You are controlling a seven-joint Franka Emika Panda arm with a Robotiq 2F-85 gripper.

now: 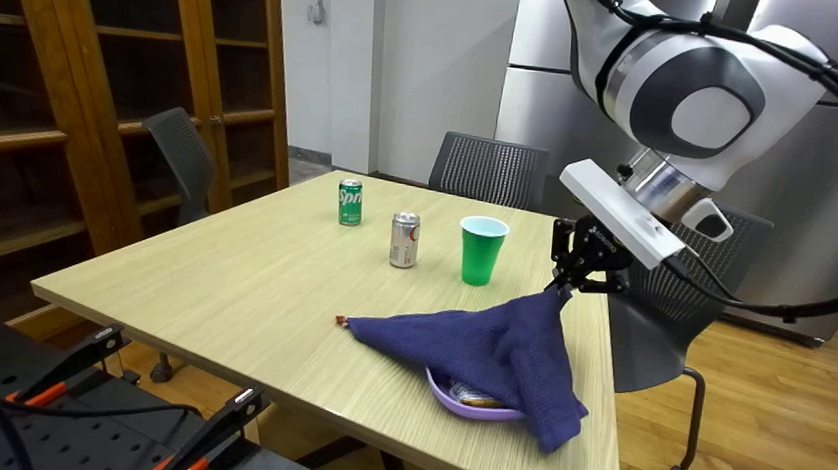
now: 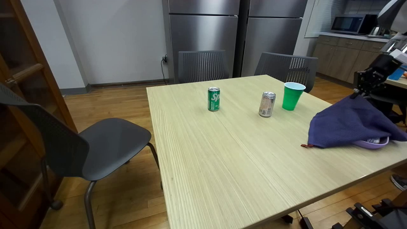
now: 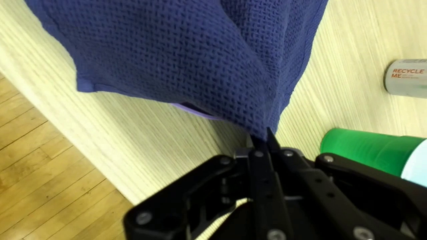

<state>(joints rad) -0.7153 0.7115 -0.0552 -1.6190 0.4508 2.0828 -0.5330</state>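
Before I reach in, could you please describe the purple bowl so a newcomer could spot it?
On the pale table, find the navy towel pinched in the hand. The purple bowl peeks out beneath, mostly covered, unlike the green cup and Sprite can.

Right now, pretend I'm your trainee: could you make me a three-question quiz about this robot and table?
1. What does the gripper pinch?
2. True or false: the green cup stands nearer the gripper than any can.
3. How many cans stand on the table?

Key:
1. The dark blue cloth, which partly hides a purple bowl.
2. True.
3. Two: the Sprite can and the silver can.
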